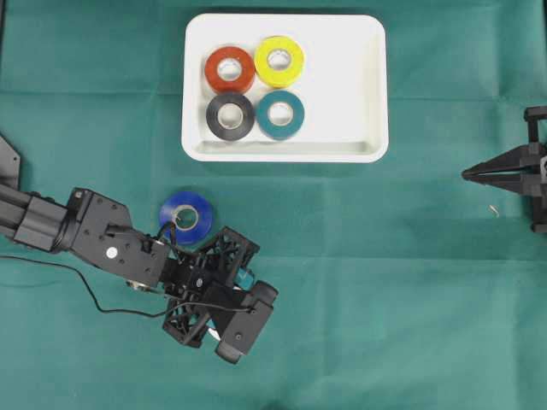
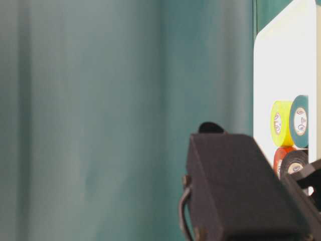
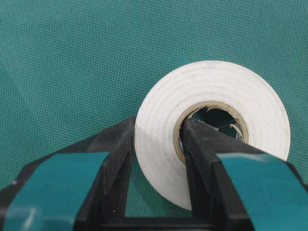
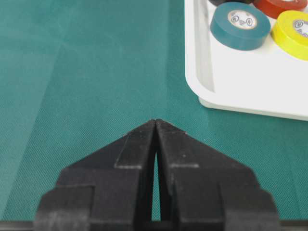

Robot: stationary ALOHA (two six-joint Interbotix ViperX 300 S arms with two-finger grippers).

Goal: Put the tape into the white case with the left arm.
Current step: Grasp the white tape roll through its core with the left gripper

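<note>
Your teal-banded left gripper (image 3: 156,144) is clamped on the white tape roll's (image 3: 211,103) wall, one finger (image 3: 204,159) inside its core, on green cloth (image 3: 72,62).

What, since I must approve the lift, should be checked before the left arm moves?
1. Left pincer shut on the white tape, one finger inside the core: ok.
2. Tape off the cloth: cannot tell.
3. Free floor in the white case beside the four rolls: ok.
4. Blue tape outside the grip: ok.
5. Right pincer shut, apart from the case: ok.
</note>
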